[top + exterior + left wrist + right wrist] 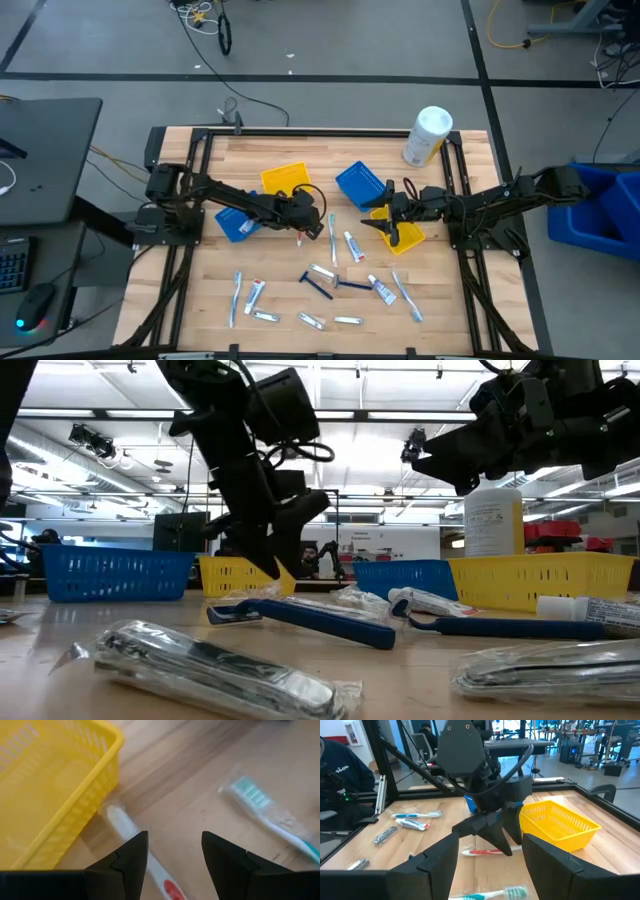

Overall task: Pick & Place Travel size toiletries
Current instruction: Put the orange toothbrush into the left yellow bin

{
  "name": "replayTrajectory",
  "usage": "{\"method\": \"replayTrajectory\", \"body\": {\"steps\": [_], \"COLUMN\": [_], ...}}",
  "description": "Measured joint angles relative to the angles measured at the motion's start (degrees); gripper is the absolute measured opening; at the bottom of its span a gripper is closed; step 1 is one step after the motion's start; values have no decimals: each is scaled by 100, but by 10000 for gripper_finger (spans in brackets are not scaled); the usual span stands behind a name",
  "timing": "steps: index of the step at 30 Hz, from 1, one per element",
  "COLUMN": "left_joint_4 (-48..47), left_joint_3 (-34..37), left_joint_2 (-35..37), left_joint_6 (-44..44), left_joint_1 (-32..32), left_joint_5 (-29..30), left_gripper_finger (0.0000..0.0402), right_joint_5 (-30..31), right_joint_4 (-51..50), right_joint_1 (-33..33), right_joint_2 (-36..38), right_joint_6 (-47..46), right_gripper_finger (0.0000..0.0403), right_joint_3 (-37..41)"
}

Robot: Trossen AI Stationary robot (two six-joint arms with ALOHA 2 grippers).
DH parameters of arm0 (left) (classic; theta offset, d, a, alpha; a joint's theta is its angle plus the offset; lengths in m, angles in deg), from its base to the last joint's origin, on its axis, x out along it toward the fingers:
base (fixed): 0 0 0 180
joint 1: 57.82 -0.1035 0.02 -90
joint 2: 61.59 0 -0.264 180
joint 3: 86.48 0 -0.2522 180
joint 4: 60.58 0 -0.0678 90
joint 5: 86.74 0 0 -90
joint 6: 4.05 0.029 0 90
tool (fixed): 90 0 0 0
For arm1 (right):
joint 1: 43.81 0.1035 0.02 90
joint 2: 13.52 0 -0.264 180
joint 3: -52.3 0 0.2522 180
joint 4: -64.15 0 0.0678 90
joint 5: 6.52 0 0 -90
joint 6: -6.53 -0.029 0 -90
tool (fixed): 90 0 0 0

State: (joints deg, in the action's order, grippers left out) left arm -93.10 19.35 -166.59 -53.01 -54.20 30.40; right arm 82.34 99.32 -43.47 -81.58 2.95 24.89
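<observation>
Clear-wrapped toiletries [210, 665] lie closest to the low camera on the wooden table [200, 290], with more strewn along its near half. Left gripper [303, 231] hangs partly open and empty just over a red-and-white toothbrush [150, 865] beside a yellow bin [45, 790]. Right gripper [383, 216], also open and empty, hovers over another yellow bin [410, 240]. No label is readable. Blue bins [110, 575] and a lit workshop lie behind.

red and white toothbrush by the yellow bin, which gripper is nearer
Left. The left gripper hangs right over the red and white toothbrush, fingers open. The right gripper is farther off, over another yellow bin.
</observation>
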Motion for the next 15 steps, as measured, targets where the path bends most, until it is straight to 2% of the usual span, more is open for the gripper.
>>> {"method": "replayTrajectory", "body": {"steps": [15], "left_joint_4": [-536], "left_joint_3": [8], "left_joint_2": [-1], "left_joint_6": [-439], "left_joint_1": [-8], "left_joint_5": [-51], "left_gripper_finger": [193], "right_joint_5": [0], "right_joint_4": [5], "right_joint_1": [0], "right_joint_2": [0], "right_joint_6": [-1], "right_gripper_finger": [247], "right_joint_3": [0]}}
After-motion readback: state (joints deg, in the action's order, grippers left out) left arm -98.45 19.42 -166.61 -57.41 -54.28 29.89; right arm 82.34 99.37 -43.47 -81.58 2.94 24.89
